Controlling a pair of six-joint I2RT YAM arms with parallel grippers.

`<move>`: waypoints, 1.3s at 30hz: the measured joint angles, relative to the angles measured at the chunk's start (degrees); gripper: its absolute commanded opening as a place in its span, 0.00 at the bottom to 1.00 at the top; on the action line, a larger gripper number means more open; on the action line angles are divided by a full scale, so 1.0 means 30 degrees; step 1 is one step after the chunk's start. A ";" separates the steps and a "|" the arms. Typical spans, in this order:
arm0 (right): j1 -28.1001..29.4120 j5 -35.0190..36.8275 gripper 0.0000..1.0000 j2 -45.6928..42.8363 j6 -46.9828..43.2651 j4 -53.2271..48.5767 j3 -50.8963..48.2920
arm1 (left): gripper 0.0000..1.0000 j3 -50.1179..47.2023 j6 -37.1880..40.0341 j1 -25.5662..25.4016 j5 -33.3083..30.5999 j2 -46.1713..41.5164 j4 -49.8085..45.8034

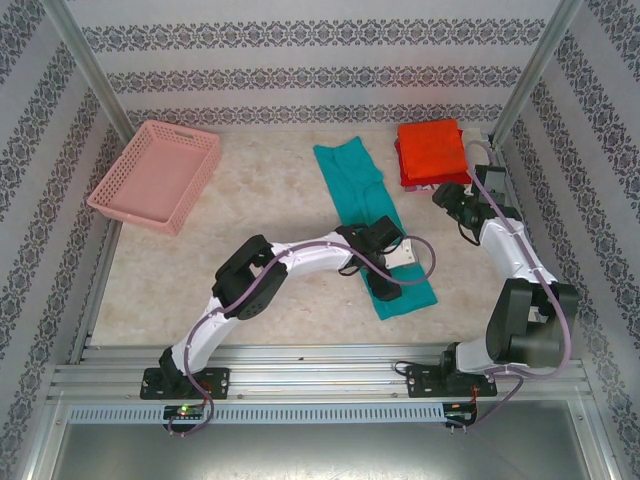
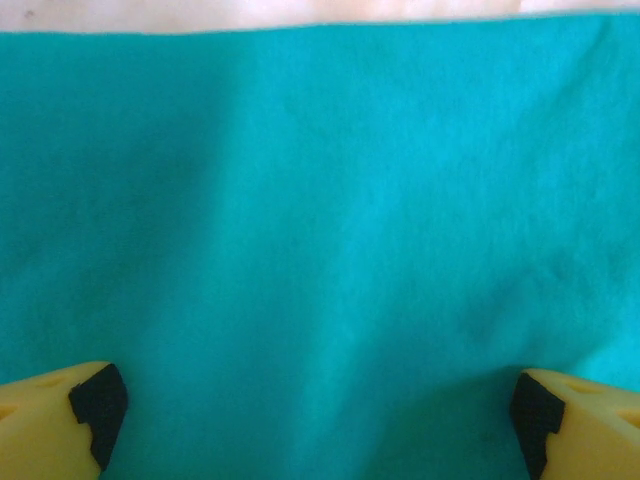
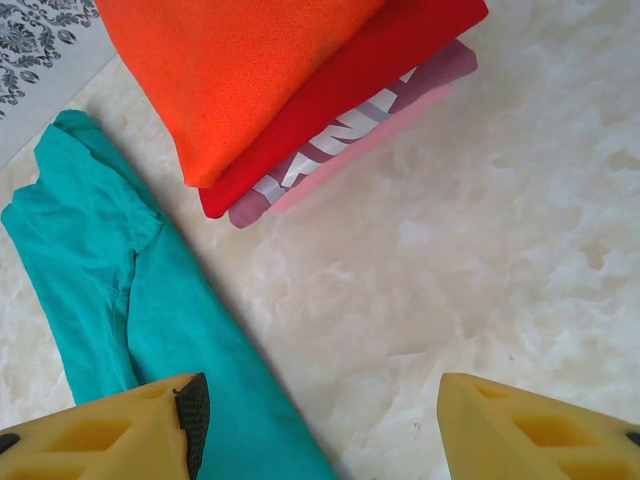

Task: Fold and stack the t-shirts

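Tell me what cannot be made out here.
- Top view: fingertips of the left claw hidden under its wrist; contact with the teal t-shirt unclear.
- Left wrist view: teal t-shirt cut off by three edges.
- Right wrist view: printed t-shirt mostly under the red t-shirt; print unreadable.

A teal t-shirt [image 1: 352, 185] is shown folded lengthwise into a long narrow strip, laid flat and diagonally across the desk [image 1: 270, 215]. Near its far end, to the right, four folded shirts are stacked: an orange-red t-shirt [image 1: 430, 145] on top, a red t-shirt [image 3: 370, 70] beneath, then a mauve-and-white printed t-shirt [image 3: 345, 130], and a pink t-shirt lowest.
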 measured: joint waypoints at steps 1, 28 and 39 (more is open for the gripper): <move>0.0000 -0.0109 0.62 0.0000 0.0007 0.0058 -0.0073 | 1.00 -0.0444 0.0240 0.0022 -0.0153 -0.0284 0.0087; 0.7854 -0.0619 0.61 0.8102 -0.1042 0.0874 0.5078 | 1.00 -1.3238 -0.1479 0.2739 0.1435 -0.8699 0.5362; 0.8313 -0.0568 0.72 0.2091 -0.4947 0.1566 0.1217 | 1.00 -1.7165 -0.6754 0.6965 0.2594 -1.5132 1.0622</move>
